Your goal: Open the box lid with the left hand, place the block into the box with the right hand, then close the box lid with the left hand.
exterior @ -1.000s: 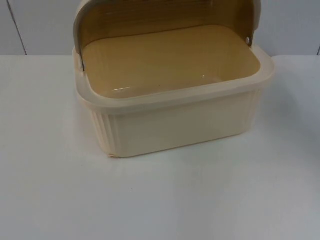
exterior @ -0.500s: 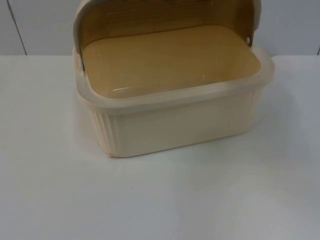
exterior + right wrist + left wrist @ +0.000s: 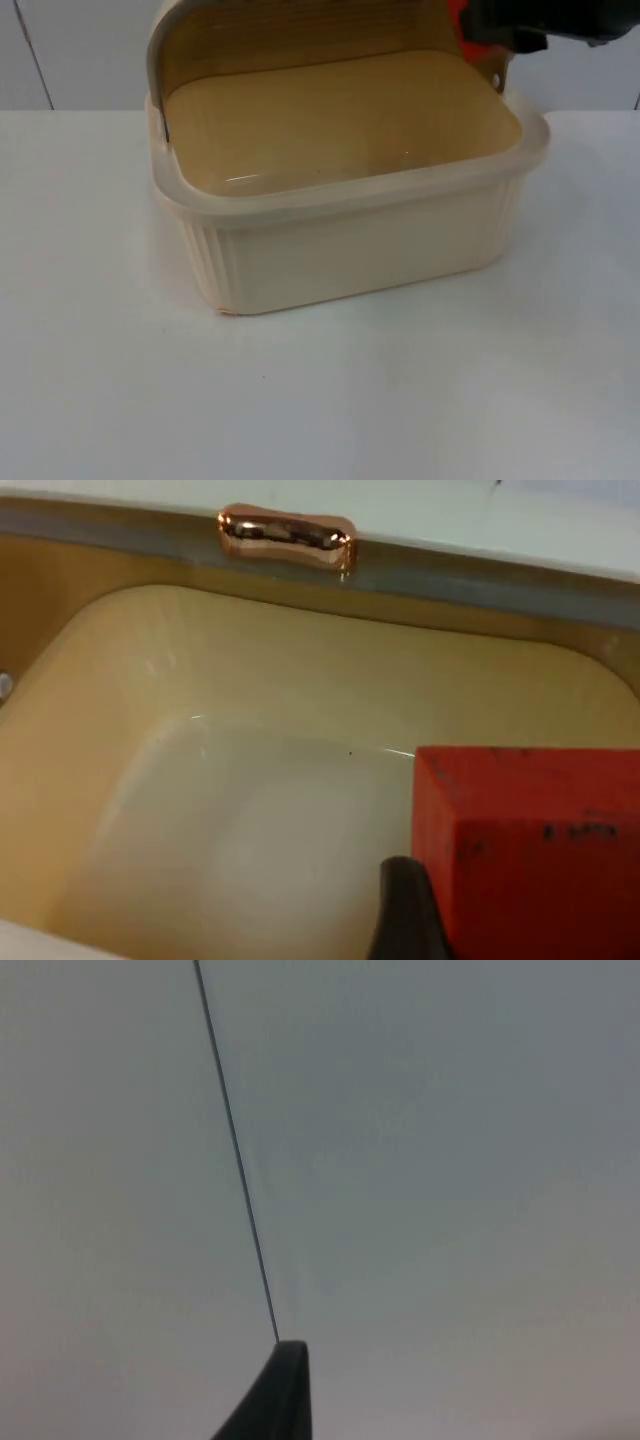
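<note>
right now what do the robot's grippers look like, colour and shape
The right gripper is black and blocky as it appears in the top view; in the right wrist view one of its fingertips is a dark, rounded, matte tip. The left gripper's fingertip is a black, tapering blade with a squared end.

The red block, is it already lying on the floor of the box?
No, the red block is held by the right gripper above the open box, whose floor is bare.
</note>
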